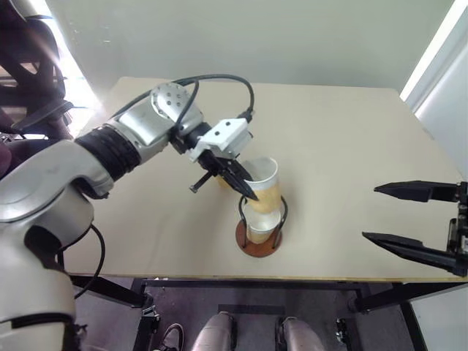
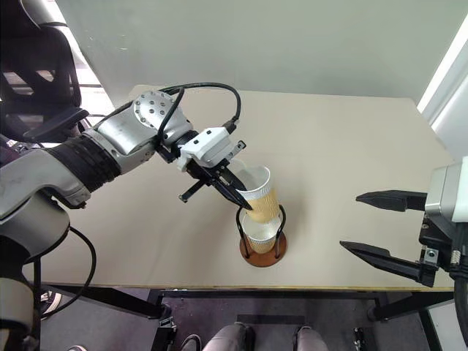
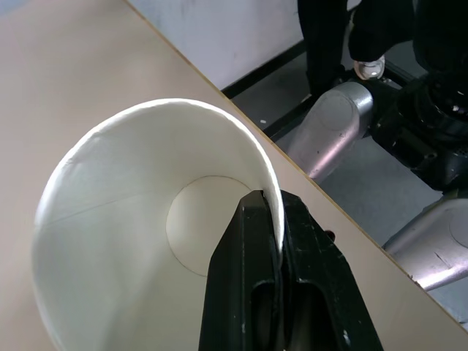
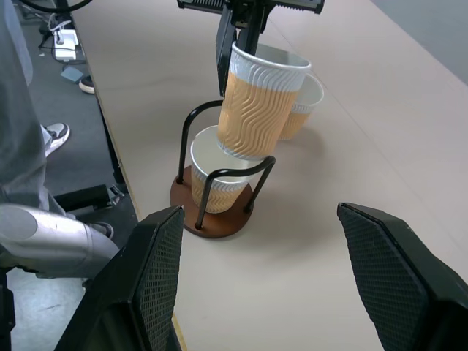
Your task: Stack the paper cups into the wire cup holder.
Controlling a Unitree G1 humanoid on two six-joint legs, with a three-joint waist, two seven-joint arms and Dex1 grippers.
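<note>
The wire cup holder (image 1: 257, 247) stands near the table's front edge with one paper cup (image 4: 212, 175) seated upright between its black loops. My left gripper (image 1: 248, 194) is shut on the rim of a second paper cup (image 4: 259, 110). One finger (image 3: 245, 292) is inside the cup, the other outside. This cup hangs tilted, its bottom dipping into the mouth of the seated cup. A third paper cup (image 4: 306, 102) stands on the table just behind them. My right gripper (image 1: 371, 212) hovers open and empty to the right of the holder, pointing at it.
The tan table (image 1: 351, 131) stretches wide behind and to the right of the holder. Its front edge runs just in front of the base. A dark chair (image 2: 36, 66) stands off the table's far left corner.
</note>
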